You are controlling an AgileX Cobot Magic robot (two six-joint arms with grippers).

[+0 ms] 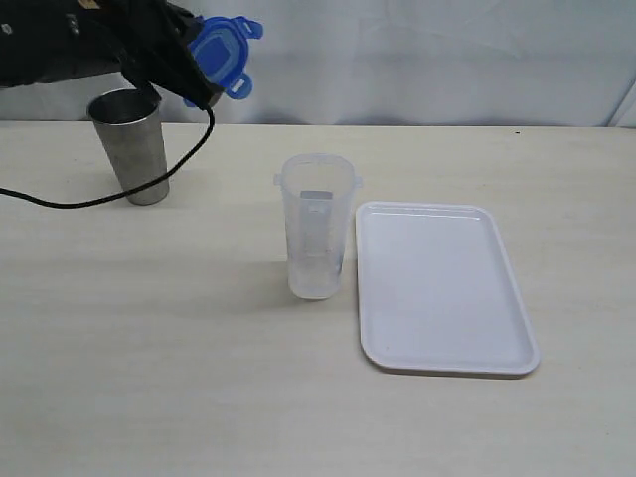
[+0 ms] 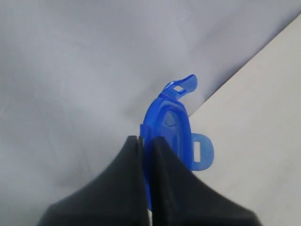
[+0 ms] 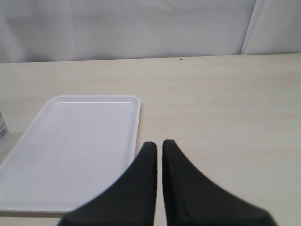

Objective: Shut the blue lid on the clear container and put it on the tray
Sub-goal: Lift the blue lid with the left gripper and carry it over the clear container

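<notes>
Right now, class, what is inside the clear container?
The clear container looks empty, mouth open; a pale label shows through its wall. Nothing covers it: the left tool grips the blue lid.

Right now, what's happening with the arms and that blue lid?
Left gripper shut on lid, aloft near cup. Right gripper shut, empty. Container open, beside tray. Path looks clear.

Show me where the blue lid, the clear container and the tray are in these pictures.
blue lid (image 1: 221, 55), exterior view, middle of its face.
clear container (image 1: 318, 238), exterior view, middle of its near wall.
tray (image 1: 442, 288), exterior view, bare floor near the middle.
</notes>
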